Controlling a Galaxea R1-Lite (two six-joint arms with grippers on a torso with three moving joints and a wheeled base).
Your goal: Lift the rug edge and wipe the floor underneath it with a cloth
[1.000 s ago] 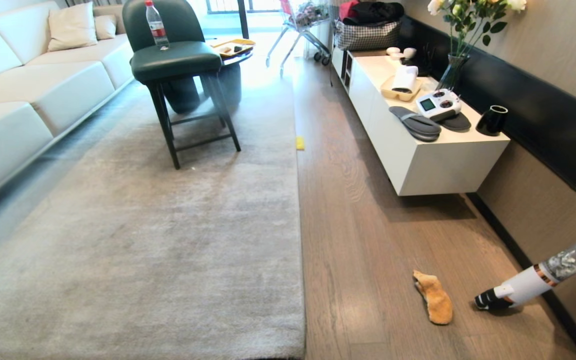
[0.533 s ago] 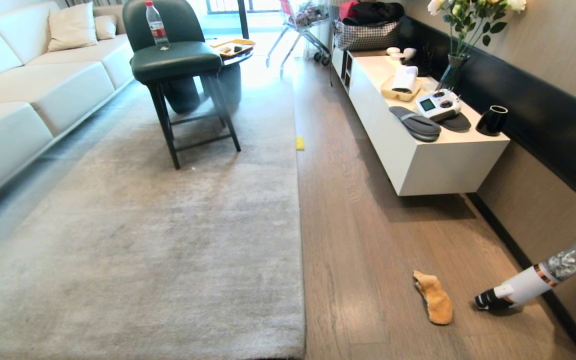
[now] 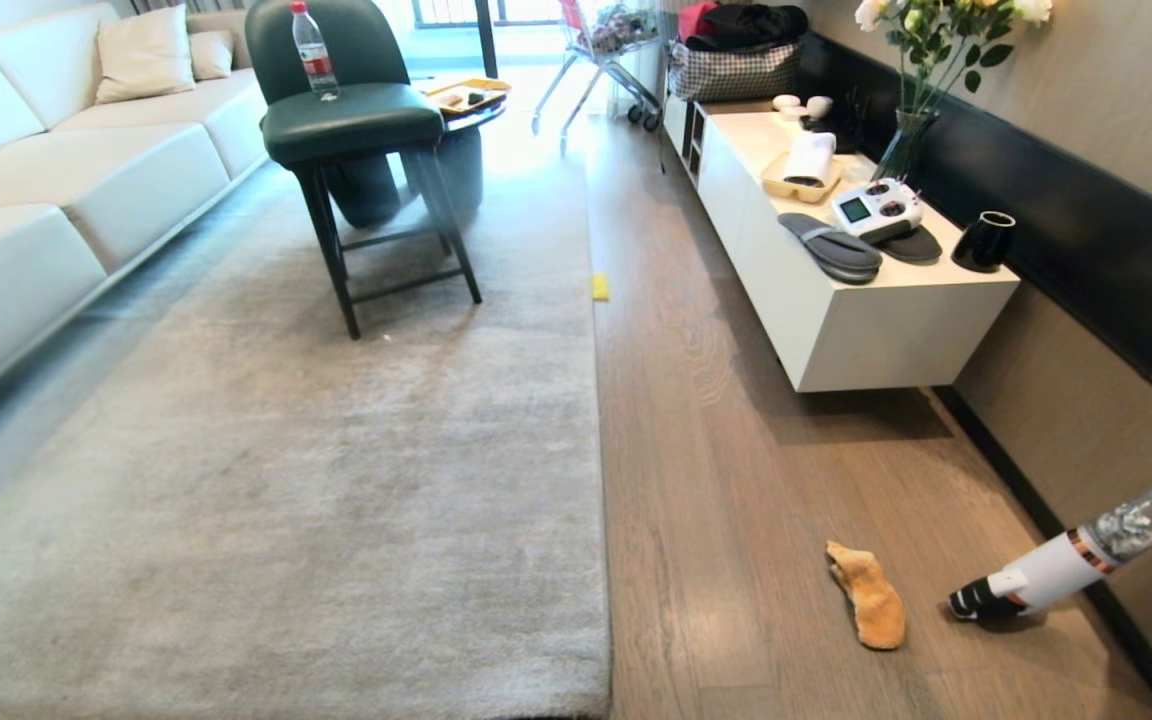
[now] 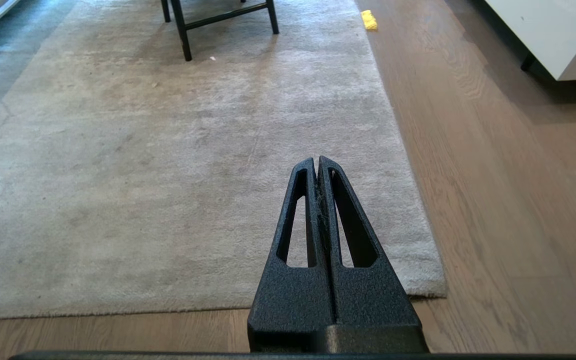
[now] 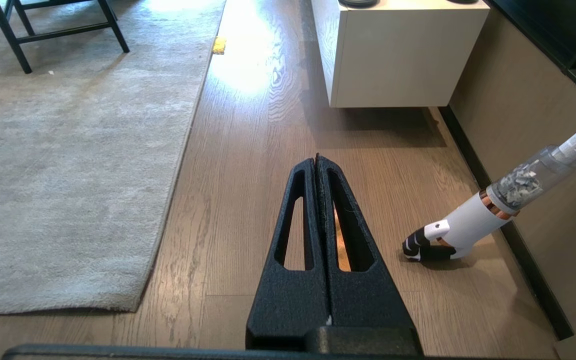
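Observation:
The pale grey rug (image 3: pixel 336 480) lies flat on the wood-grain floor (image 3: pixel 736 480). Its rug edge (image 3: pixel 599 480) runs straight up the middle of the head view, with the near corner (image 4: pixel 435 290) flat on the planks. The orange-tan cloth (image 3: pixel 869 596) lies crumpled on the bare floor to the right of the rug. Neither arm shows in the head view. My left gripper (image 4: pixel 316 161) hangs shut above the rug's near corner. My right gripper (image 5: pixel 316 159) is shut over the floor, and the cloth (image 5: pixel 339 240) shows only through a slot in its finger.
A handheld vacuum (image 3: pixel 1066 565) leans at the right wall beside the cloth. A white low cabinet (image 3: pixel 836 290) stands along the right. A dark green chair (image 3: pixel 356 130) with a bottle stands on the rug. A sofa (image 3: pixel 46 190) lines the left. A small yellow block (image 3: pixel 600 287) sits at the rug's edge.

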